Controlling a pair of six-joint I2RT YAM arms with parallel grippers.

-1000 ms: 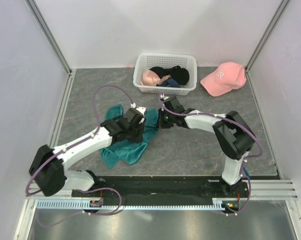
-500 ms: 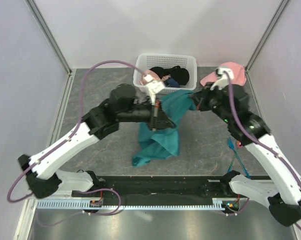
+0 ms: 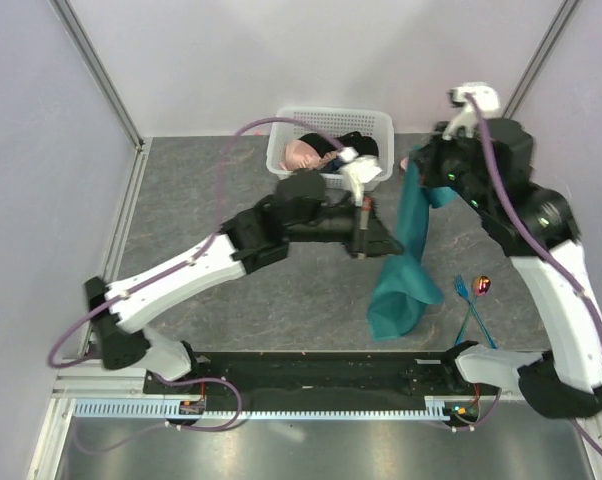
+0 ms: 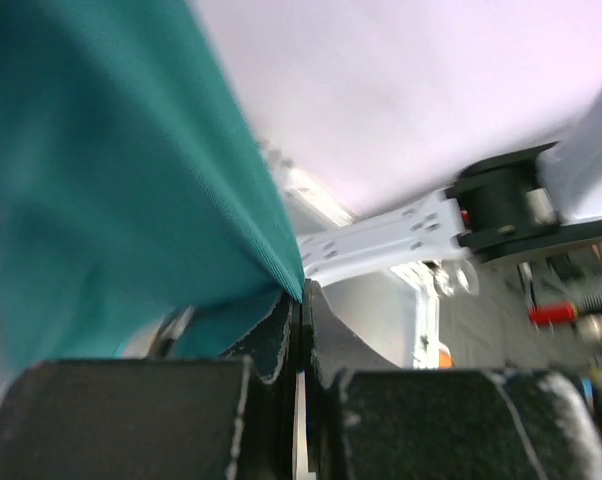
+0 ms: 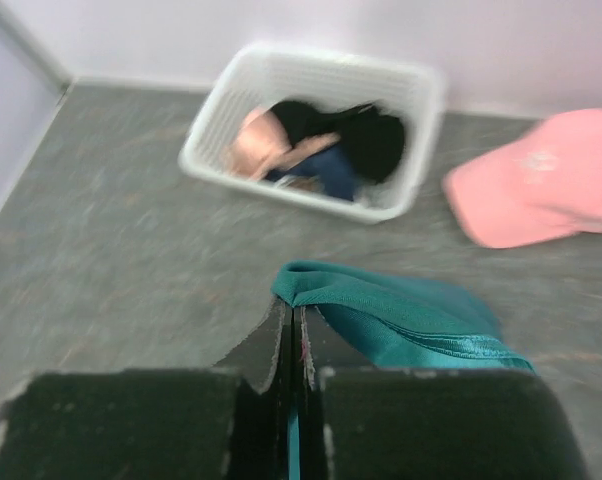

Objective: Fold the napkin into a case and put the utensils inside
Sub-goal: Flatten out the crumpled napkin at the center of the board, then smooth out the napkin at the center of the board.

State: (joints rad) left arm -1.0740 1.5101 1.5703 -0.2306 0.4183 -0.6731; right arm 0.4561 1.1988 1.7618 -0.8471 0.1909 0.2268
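Note:
The teal-green napkin (image 3: 403, 262) hangs in the air as a bunched drape right of centre, its low end near the table. My right gripper (image 3: 422, 180) is shut on its top corner, seen up close in the right wrist view (image 5: 293, 312) with the cloth (image 5: 411, 318) bunched at the tips. My left gripper (image 3: 373, 238) is shut on an edge of the napkin lower down; the left wrist view (image 4: 301, 300) shows cloth (image 4: 111, 180) pinched between closed jaws. The utensils lie on the table at the right: a blue fork (image 3: 462, 290) and a red-headed one (image 3: 482, 284).
A white lattice basket (image 3: 281, 150) with black and pink garments stands at the back centre, also in the right wrist view (image 5: 211, 150). A pink cap (image 5: 541, 190) lies to its right, mostly hidden behind my right arm in the top view. Walls enclose the table.
Both grippers have lifted the napkin off the table and carried it to the right. The right arm has risen; the utensils are now uncovered at the right.

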